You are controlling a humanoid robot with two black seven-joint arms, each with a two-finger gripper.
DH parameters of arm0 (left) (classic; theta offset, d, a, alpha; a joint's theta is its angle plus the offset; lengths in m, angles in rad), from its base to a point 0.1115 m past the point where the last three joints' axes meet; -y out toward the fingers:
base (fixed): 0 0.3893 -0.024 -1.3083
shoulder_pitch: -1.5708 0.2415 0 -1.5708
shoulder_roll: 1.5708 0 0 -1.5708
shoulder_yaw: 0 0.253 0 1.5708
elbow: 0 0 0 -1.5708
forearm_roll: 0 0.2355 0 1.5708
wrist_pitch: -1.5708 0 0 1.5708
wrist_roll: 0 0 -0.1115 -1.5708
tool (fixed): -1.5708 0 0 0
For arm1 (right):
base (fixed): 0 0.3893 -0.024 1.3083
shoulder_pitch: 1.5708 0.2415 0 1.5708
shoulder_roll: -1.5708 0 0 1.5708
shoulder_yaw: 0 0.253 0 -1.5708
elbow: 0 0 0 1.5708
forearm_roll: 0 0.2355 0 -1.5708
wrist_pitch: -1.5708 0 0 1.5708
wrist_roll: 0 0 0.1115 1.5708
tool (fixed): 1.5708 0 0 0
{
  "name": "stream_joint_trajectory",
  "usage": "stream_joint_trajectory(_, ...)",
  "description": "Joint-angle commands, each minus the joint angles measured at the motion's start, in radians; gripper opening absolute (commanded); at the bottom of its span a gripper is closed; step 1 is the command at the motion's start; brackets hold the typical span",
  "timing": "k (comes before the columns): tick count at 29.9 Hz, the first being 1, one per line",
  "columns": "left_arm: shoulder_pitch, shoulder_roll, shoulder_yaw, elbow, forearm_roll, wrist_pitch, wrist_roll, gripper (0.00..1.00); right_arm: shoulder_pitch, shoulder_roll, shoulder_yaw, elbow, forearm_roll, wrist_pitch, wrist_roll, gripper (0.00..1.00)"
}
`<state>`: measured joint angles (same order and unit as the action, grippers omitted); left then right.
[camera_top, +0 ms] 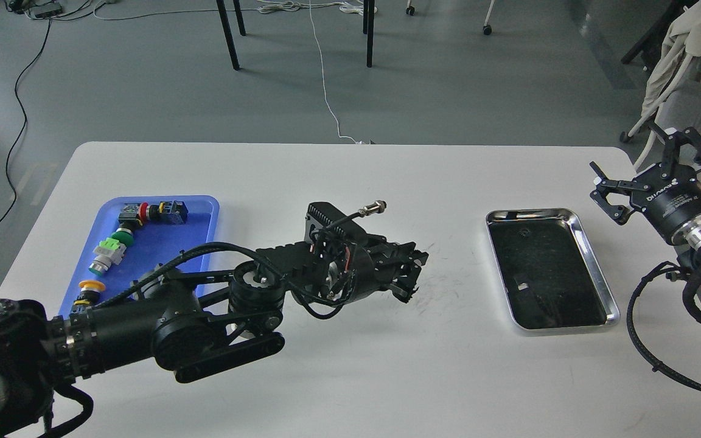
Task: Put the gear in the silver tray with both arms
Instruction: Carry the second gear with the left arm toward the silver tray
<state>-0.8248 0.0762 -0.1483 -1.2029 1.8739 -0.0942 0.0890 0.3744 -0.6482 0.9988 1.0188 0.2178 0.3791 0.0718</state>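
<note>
step: carry toward silver tray (594,267), at 3 o'clock on the table | left gripper (410,274): dark, can't tell whether it's clenched or holds a gear | right gripper (642,176): fingers spread, empty | tip: keep your left wrist level, clear the rim, lower onto the bare bottom

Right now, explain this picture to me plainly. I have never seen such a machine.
This is one view from the robot's own head, looking down at a white table. The two black jointed limbs are its arms. The left gripper hovers over the middle of the table; whether it holds anything cannot be told. The right gripper is raised past the table's right edge, open and empty. The silver tray lies on the right. I see no gear in it. On the left a blue tray holds coloured push-button switches.
</note>
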Motion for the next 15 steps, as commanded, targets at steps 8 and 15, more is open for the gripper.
stream_joint_trajectory(8,0.036,-0.076,0.004,0.114,0.001,0.008,-0.009,0.09,-0.003,-0.007,0.000,0.000,0.000,-0.003,0.000,0.97)
stream_joint_trajectory(15,0.052,-0.076,0.029,0.171,0.001,0.022,-0.011,0.10,-0.003,-0.008,0.001,0.000,0.000,-0.002,0.000,0.97)
